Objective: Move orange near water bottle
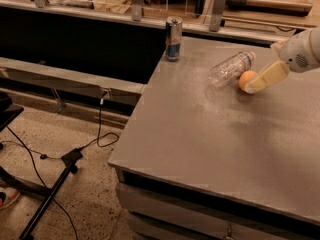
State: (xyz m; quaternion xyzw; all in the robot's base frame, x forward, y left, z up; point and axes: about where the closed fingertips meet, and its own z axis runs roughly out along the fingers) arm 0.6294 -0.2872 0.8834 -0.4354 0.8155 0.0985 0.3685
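Note:
The orange [245,78] rests on the grey table [210,134] at the far right. It sits right against the lower side of the water bottle [231,67], which lies on its side with its white cap pointing to the back right. My gripper [256,85] reaches in from the right edge on a white arm [302,51]. Its cream-coloured tip lies against the orange's right side and hides part of it.
A blue-and-silver drink can [173,38] stands upright at the table's back left corner. A ledge with posts [218,1] runs behind the table. On the floor to the left are cables [100,134] and a black stand [50,194].

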